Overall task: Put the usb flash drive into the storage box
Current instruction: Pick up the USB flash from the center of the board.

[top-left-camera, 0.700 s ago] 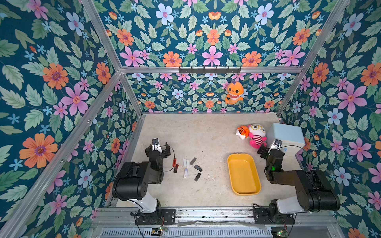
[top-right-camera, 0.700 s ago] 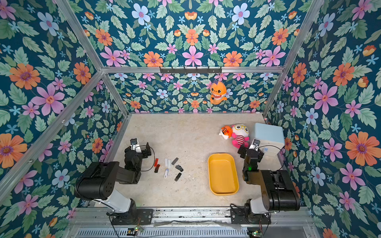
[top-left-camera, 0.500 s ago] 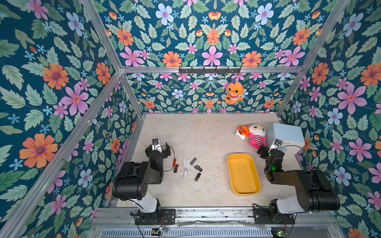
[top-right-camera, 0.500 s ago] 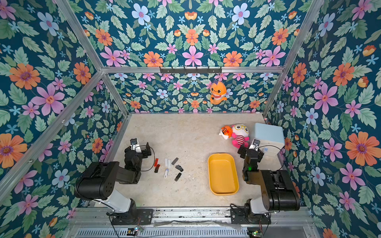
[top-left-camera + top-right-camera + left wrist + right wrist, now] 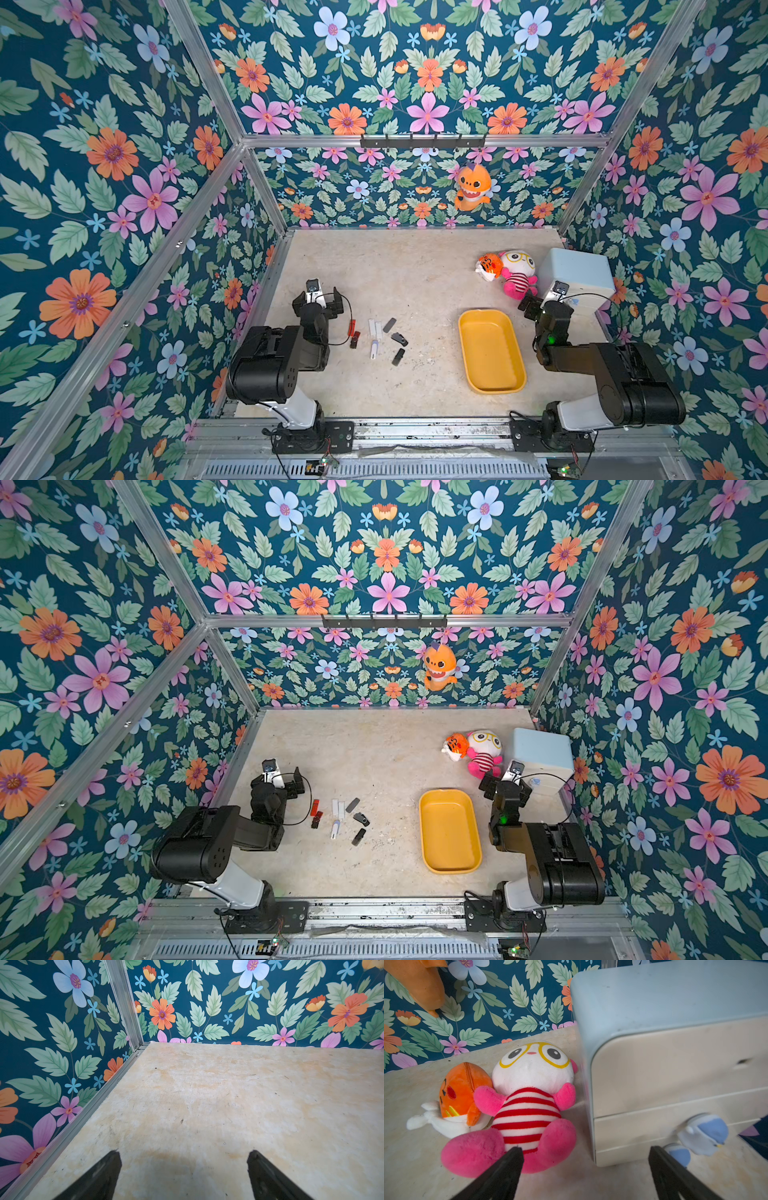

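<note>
At the left of a top view the left gripper [image 5: 318, 296] hangs low over the table [image 5: 415, 274], its jaws spread wide on nothing. The left wrist view shows only bare surface between them. Just right of it, in the lower middle of the frame, the task's things lie loose and flat: a red usb flash drive [image 5: 354, 341] nearest the arm, a white usb flash drive [image 5: 374, 350], then a dark usb flash drive [image 5: 400, 339], with a few more around them. To my eye these are light, stiff little sticks of smooth plastic, apt to skid or flip if nudged. The hold should go across the narrow sides at mid-length, coming straight down. Further right sits the storage box [image 5: 490, 353], yellow, shallow and empty, well apart from the drives. Near the right edge the right gripper [image 5: 540, 302] also has its jaws wide apart and empty, facing a pink plush toy [image 5: 529, 1109] and a pale blue cabinet [image 5: 675, 1012].
</note>
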`<action>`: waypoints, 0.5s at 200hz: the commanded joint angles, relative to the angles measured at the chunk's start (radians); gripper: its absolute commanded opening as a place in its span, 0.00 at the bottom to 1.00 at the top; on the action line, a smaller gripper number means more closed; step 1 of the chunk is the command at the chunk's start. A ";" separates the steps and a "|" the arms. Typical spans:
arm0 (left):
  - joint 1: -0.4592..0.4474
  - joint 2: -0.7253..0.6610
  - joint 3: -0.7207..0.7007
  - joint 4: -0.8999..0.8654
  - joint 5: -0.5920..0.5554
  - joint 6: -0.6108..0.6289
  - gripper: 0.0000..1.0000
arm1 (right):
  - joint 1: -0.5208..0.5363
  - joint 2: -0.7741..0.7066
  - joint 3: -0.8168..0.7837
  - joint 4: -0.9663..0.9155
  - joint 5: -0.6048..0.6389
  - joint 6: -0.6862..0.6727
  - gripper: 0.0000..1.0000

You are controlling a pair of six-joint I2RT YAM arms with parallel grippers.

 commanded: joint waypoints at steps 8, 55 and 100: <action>-0.001 -0.004 -0.003 0.020 -0.012 -0.003 0.99 | 0.001 0.000 0.001 0.025 -0.005 -0.001 0.99; -0.063 -0.307 0.063 -0.346 -0.154 -0.036 0.99 | 0.001 0.000 0.001 0.021 -0.012 0.001 0.99; -0.063 -0.521 0.203 -0.777 -0.058 -0.283 0.99 | 0.014 -0.035 0.002 0.015 0.012 -0.017 0.99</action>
